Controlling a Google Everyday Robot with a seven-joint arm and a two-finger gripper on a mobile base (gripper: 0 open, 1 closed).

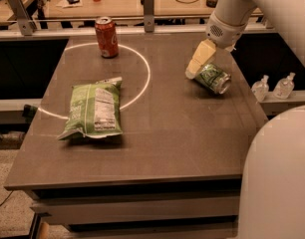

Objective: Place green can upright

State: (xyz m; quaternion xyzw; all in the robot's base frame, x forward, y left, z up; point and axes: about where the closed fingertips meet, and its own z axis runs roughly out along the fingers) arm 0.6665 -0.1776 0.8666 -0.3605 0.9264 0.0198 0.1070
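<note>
Bench [182, 138] room lies open front and centre; green can [213, 77] lies sideways near the right edge, end effector [197, 66] touching it, grip state unclear.

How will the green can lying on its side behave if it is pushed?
Lying sideways, the small green-and-white aluminium can probably rolls easily. Its smooth metal wall may slip and dent. The pincer hangs close beside it.

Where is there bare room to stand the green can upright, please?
Bare: the front right of the dark table, beside the flat green chip bag. Crowded: the far right, where the gripper sits beside the lying green-and-white aluminium can.
</note>
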